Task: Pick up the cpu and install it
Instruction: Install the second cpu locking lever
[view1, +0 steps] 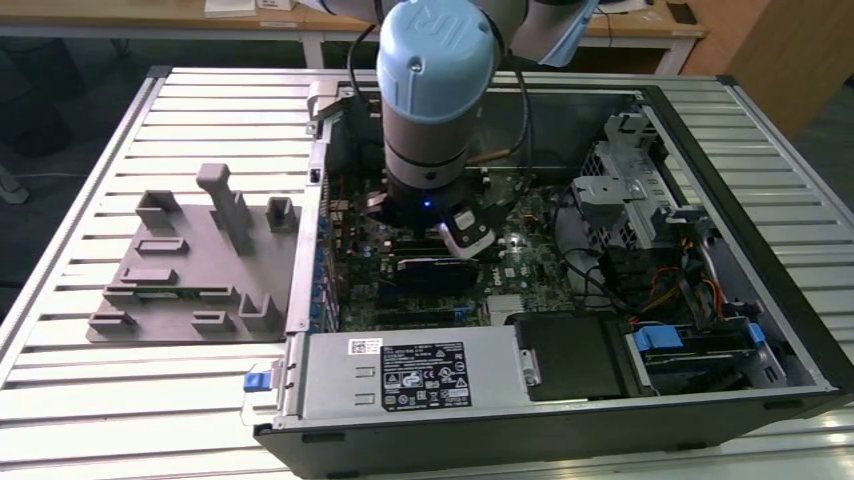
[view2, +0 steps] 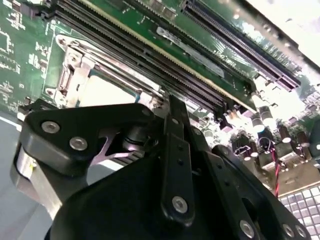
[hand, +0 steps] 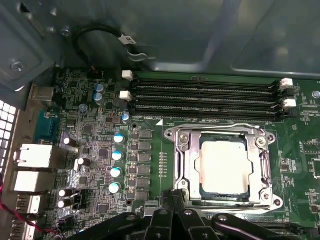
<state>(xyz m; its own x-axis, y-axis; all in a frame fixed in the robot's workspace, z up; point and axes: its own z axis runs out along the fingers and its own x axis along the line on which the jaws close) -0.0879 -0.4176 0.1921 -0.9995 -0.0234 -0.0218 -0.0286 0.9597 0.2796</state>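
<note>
Silver cpu (hand: 223, 167) already sits in the motherboard socket (hand: 182, 165), by my reading. My tool (hand: 175, 200) hangs just above its edge; it's shut, with nothing in it.

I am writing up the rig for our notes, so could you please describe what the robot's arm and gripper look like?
In the exterior view, the arm is a thick cylinder with a light blue cap on a silver-grey body, dark cables running alongside, and a small blue light glowing near its lower end. In the second wrist view, the gripper is matte black, built of flat linkage bars joined by silver screws and pins.
</note>
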